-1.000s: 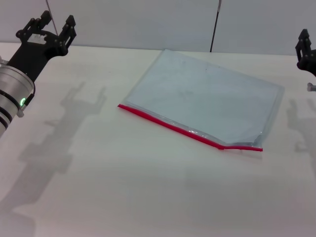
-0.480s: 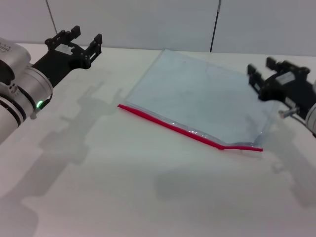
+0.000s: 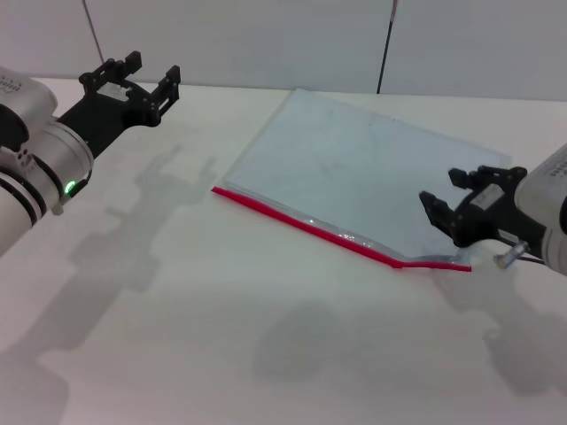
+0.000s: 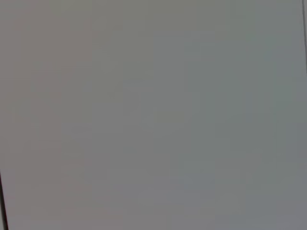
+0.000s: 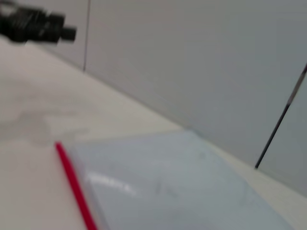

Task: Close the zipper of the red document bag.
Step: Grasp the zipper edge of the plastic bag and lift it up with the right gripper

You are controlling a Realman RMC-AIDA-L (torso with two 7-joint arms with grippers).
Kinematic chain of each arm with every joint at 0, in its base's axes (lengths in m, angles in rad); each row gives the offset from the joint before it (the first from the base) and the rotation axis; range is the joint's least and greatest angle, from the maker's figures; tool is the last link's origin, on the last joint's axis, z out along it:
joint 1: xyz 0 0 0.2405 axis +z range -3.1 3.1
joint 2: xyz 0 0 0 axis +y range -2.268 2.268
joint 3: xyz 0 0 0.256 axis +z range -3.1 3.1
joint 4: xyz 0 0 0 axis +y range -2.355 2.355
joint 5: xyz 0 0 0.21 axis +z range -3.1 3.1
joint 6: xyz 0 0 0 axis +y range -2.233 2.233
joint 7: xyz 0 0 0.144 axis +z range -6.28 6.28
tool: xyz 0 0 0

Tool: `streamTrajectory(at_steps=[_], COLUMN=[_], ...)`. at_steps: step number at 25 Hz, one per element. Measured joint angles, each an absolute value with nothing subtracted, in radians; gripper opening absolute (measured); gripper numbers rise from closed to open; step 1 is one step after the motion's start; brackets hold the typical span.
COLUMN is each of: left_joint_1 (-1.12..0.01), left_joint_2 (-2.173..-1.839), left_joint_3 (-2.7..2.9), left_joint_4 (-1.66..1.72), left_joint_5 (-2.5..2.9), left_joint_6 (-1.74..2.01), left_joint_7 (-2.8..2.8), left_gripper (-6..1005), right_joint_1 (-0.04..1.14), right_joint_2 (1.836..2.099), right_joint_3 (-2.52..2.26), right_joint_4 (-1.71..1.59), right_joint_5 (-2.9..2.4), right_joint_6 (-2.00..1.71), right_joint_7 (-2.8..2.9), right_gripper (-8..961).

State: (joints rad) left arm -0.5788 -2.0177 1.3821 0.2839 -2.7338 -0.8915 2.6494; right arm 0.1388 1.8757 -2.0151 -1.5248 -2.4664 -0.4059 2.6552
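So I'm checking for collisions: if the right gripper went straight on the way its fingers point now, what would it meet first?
Probably the red document bag. The right gripper, open, points across the bag's near right corner, just behind the zipper. Its height above the bag is unclear, so it might pass over.

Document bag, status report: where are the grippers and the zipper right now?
Right gripper open, over bag's right end near zipper. Left gripper open, hovering far left. Bag flat on table. Nothing in the way.
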Motion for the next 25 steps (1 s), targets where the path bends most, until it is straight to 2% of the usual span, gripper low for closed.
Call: streamTrajectory(at_steps=[4,9,11,16,25], left_joint_1=[-0.579,-0.579,-0.579,-0.580,-0.582], left_joint_2=[-2.016,-2.008,-2.008,-2.007,-2.005], left_joint_3=[1.382,1.382,1.382,1.376,1.373], left_joint_4=[0.284,0.284,0.284,0.284,0.284], left_joint_5=[-2.733,-2.733,-2.733,-2.733,-2.734], left_joint_6=[-0.891,-0.891,-0.891,-0.891,-0.877], left_joint_7=[2.649,2.649,2.649,2.649,2.658], left_gripper=[616,616,615,615,615], right_joint_1=[0.121,0.115,0.118,0.137,0.186], right_joint_2=[1.914,2.004,2.026,2.024,2.025], right_joint_3=[-1.948,-1.837,-1.804,-1.805,-1.873], right_joint_4=[-1.582,-1.616,-1.621,-1.626,-1.595], right_joint_5=[-2.468,-2.501,-2.528,-2.549,-2.680], right_joint_6=[-0.573,-0.785,-0.846,-0.895,-0.945], right_joint_7=[2.558,2.422,2.400,2.397,2.400], right_gripper=[458,464,489,609,646])
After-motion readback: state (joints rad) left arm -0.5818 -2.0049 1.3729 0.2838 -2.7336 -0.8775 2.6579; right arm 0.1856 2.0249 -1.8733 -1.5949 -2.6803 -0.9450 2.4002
